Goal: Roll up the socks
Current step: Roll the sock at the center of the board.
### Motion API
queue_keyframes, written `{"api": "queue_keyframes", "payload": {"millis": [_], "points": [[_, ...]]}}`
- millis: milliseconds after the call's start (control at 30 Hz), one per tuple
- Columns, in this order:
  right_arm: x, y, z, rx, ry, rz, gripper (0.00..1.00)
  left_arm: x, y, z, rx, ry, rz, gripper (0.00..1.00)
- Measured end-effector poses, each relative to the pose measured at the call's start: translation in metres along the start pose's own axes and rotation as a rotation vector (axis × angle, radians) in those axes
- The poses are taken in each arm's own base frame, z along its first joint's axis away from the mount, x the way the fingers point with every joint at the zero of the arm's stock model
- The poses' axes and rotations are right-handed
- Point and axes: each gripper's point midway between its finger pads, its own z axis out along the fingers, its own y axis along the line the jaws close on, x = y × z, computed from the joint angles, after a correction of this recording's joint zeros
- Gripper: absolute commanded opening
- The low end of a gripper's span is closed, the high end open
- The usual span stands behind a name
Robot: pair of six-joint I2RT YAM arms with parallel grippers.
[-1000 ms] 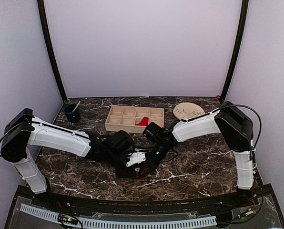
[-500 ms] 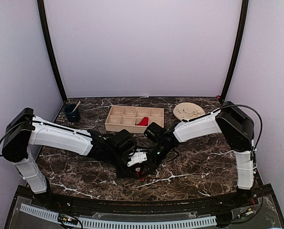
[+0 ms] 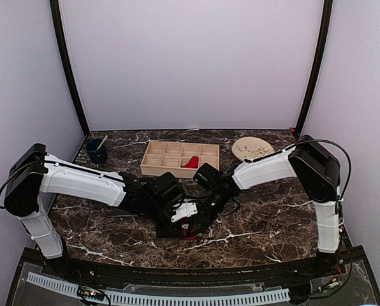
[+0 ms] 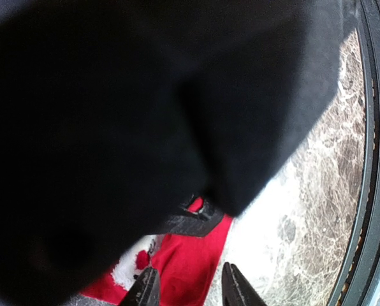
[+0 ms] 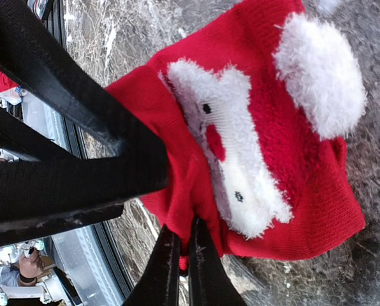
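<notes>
Currently pinching the lower edge of a bright red soft fabric sock [image 5: 266, 127] with fluffy white patches, low at centre of the overhead frame, in the tightly closed right gripper [image 5: 183, 231], long axis stretching up-right from it, parted left gripper [image 4: 189, 273] at its left fold.

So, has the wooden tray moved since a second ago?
No. The wooden tray keeps its place between the blue cup and the round plate.
</notes>
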Motion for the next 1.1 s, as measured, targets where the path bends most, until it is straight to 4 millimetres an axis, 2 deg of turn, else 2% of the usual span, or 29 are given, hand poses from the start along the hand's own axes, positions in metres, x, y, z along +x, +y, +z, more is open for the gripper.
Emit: {"api": "queue_keyframes", "payload": {"millis": [167,400,567,800,1100], "points": [[-0.001,0.0,-0.001,-0.004,-0.003,0.001,0.06,-0.001,0.0,0.001,-0.009,0.0,-0.023,0.36],[-0.001,0.0,0.0,-0.012,-0.009,0.002,0.06,0.002,-0.004,-0.002,0.012,-0.028,-0.102,0.44],[-0.001,0.0,0.0,-0.013,-0.01,0.001,0.07,0.013,-0.003,-0.007,0.032,-0.039,-0.19,0.45],[-0.001,0.0,0.0,-0.016,-0.012,0.0,0.07,0.044,-0.008,0.001,0.049,0.049,-0.245,0.46],[-0.001,0.0,0.0,-0.018,-0.012,-0.001,0.07,0.044,-0.005,0.001,0.024,0.029,-0.249,0.46]]}}
